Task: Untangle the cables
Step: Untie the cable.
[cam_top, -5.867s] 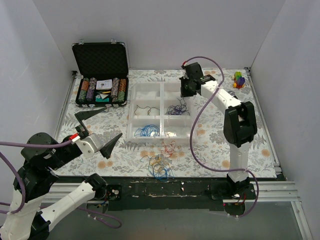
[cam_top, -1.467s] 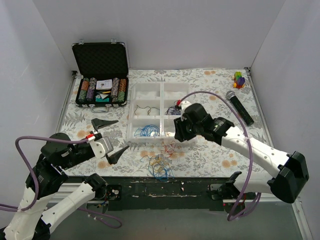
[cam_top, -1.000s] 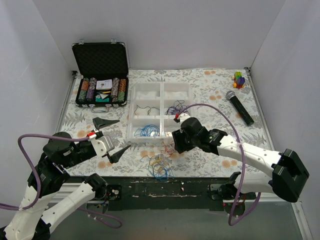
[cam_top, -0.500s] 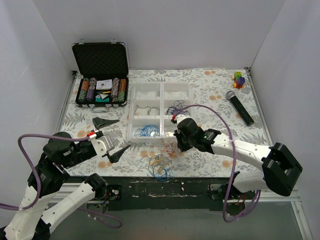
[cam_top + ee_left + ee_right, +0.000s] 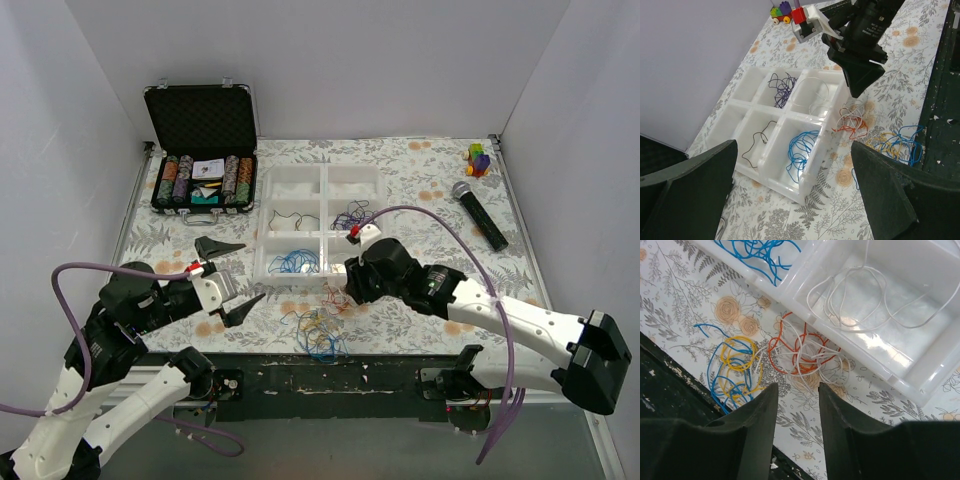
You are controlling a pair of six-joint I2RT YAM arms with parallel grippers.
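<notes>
Hovering right gripper (image 5: 797,390), parted and empty, above orange-white tangle (image 5: 802,352); blue-yellow tangle (image 5: 735,367) beside waiting; tray (image 5: 790,277) beyond holding sorted cables (image 5: 855,295); left gripper (image 5: 794,147) gaping.

Bright, even, diffuse light from overhead; shadows faint & short. Mild glare on floor of white tray (image 5: 910,340) in right wrist view. Tray sharp in all views. Right gripper (image 5: 796,390), just below tray in frame, looks dark & soft-focus.
</notes>
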